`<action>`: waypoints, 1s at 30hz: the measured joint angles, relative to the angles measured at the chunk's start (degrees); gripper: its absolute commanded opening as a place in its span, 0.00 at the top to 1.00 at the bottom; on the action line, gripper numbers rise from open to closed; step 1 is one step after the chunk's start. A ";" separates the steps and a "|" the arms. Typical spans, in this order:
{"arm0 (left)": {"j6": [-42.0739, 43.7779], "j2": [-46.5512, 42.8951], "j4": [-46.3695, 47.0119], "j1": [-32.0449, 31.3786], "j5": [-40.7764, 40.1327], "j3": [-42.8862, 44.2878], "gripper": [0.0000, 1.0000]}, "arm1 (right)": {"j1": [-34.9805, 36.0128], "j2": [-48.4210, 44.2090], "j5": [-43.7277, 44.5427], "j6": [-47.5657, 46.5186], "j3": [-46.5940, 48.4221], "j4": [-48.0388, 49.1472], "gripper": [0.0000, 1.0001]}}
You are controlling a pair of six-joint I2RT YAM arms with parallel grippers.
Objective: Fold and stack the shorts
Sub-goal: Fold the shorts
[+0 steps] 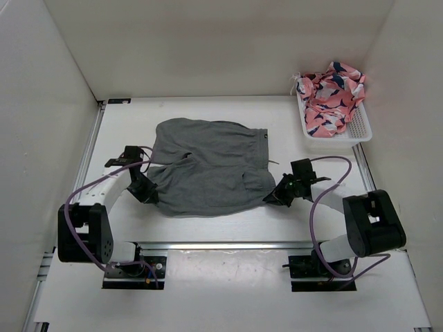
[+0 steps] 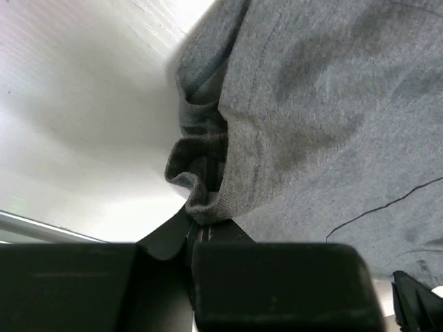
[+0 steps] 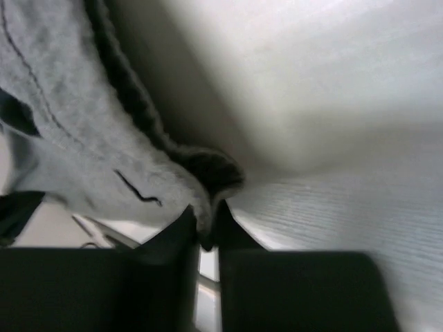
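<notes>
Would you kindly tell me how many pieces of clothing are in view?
2: the grey shorts lie mid-table; a pink patterned bundle fills the basket far right, perhaps hiding more.

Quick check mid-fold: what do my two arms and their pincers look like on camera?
Both the left arm and right arm are black jointed blocks joined by white links. A thin purple cable loops along each. The left pincer and right pincer each have two plain matte black fingers tapering to narrow tips. No markings show.
</notes>
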 measured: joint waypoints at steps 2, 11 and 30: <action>0.22 -0.35 -0.68 -0.04 -0.13 0.39 0.90 | 0.44 0.31 1.73 -0.09 0.87 -0.37 1.00; 0.17 -12.63 -9.25 -0.37 -1.73 3.52 0.90 | 1.60 -12.70 8.59 -4.92 2.47 -12.72 1.00; 3.13 24.24 -14.08 0.42 -9.35 61.68 0.90 | 3.10 11.98 17.90 -13.31 51.63 -29.49 1.00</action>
